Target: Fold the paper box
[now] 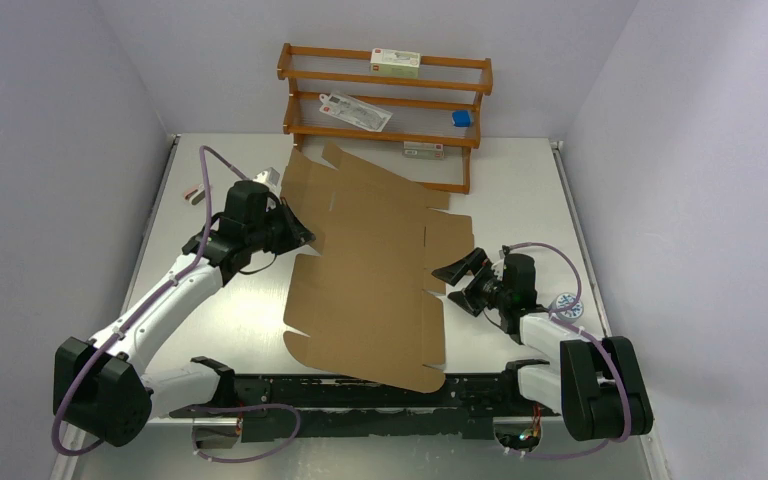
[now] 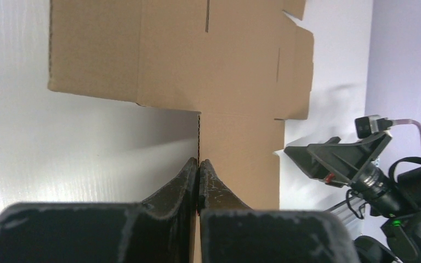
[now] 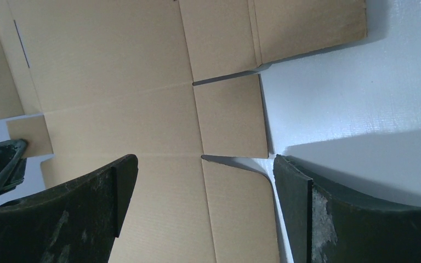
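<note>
From above, the flat paper box (image 1: 370, 270) covers the middle of the white table (image 1: 530, 200), hemmed in by lilac walls (image 1: 50, 100). Left wrist: the left gripper (image 2: 199, 164) pinches a flap's edge, with bare white surface to its left. Right wrist: the right gripper (image 3: 205, 164) gapes wide, cardboard lying between its fingers (image 3: 104, 197).

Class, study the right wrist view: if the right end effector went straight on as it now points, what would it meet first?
Probably the paper box: its small side flap lies straight ahead of the right end effector, whose jaws stand open. How far off is unclear.
</note>
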Motion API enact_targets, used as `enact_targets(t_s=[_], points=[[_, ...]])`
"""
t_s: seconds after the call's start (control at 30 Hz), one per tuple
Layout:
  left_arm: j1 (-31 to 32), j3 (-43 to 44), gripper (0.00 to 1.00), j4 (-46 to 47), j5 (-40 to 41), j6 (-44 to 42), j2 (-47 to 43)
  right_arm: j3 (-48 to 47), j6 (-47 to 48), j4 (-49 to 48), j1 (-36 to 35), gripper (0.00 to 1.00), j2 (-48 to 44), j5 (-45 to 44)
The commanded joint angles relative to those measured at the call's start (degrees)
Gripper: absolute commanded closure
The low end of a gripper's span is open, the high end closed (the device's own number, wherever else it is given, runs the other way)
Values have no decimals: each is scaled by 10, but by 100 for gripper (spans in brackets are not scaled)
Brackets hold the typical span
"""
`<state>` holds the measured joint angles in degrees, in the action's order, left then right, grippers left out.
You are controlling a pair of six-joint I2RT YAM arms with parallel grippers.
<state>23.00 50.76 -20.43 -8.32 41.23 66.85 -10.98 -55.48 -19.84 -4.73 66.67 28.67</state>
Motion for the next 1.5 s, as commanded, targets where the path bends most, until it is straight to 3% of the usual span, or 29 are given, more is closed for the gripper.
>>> enact_targets(t_s=[0.0, 0.5, 0.8, 0.9, 1.03, 1.2, 1.47], points=[[-10, 25, 93, 34, -34, 26, -16, 28, -8, 9, -5, 0, 11, -11], [-9, 5, 93, 9, 6, -2, -37, 35, -57, -73, -49, 1, 25, -36], [-9, -65, 92, 8, 33, -37, -28, -9, -19, -73, -56, 3, -16, -22], [-9, -84, 92, 10, 50, -43, -26, -20, -11, -43, -60, 3, -22, -31], [-9, -94, 91, 1, 81, -52, -24, -56, 34, 91, -63, 3, -49, -93], [-9, -113, 80, 15, 99, -66, -12, -82, 89, 171, -70, 2, -61, -137], [37, -124, 60, 8, 148, -87, 1, -108, 118, 183, -125, 2, -1, -174]])
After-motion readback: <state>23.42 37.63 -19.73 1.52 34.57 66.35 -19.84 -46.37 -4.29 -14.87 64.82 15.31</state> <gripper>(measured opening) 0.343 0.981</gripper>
